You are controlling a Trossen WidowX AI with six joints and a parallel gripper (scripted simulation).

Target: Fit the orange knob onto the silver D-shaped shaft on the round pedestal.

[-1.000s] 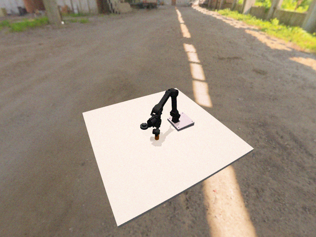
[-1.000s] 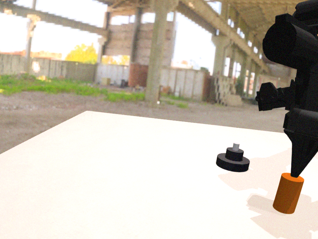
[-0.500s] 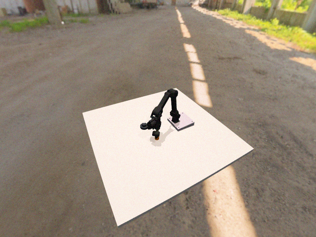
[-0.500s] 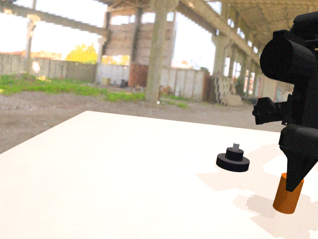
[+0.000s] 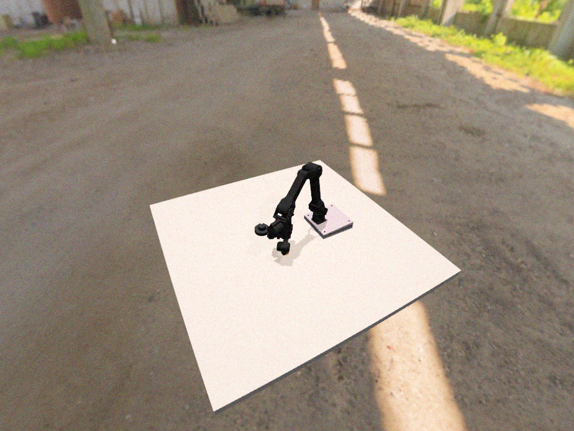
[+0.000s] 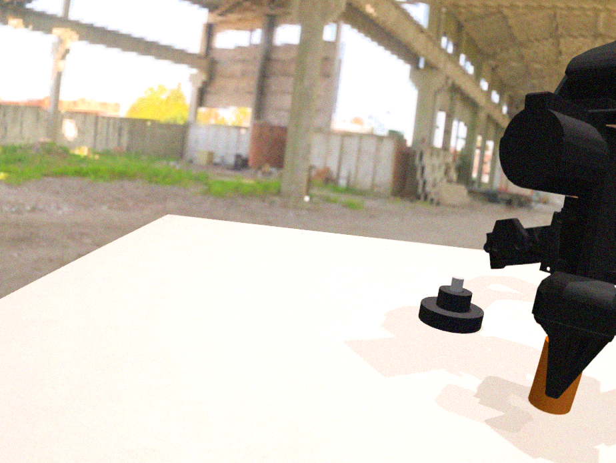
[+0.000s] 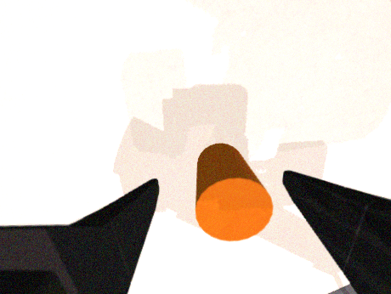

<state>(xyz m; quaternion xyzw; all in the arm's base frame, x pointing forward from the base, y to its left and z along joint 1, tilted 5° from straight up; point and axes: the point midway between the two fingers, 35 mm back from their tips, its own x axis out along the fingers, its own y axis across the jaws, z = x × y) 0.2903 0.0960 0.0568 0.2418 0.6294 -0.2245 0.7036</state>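
The orange knob (image 6: 539,388) (image 7: 234,209) is a plain cylinder standing upright on the white table. Its top is solid in the wrist view, and the hole underneath is hidden. My gripper (image 7: 220,180) is open and lowered around the knob, one finger on each side, with a gap to each. In the exterior view the near finger covers part of the knob. The round black pedestal (image 5: 261,231) (image 6: 451,320) stands on the table beside the arm, with the silver shaft (image 6: 456,285) upright on top. The shaft's flat side cannot be made out.
The white table (image 5: 287,315) (image 6: 224,348) carries everything. The arm's pale base plate (image 5: 341,222) is at the back right in the top view. The forearm and wrist hang above the knob, close beside the pedestal. Arm shadows lie around the knob.
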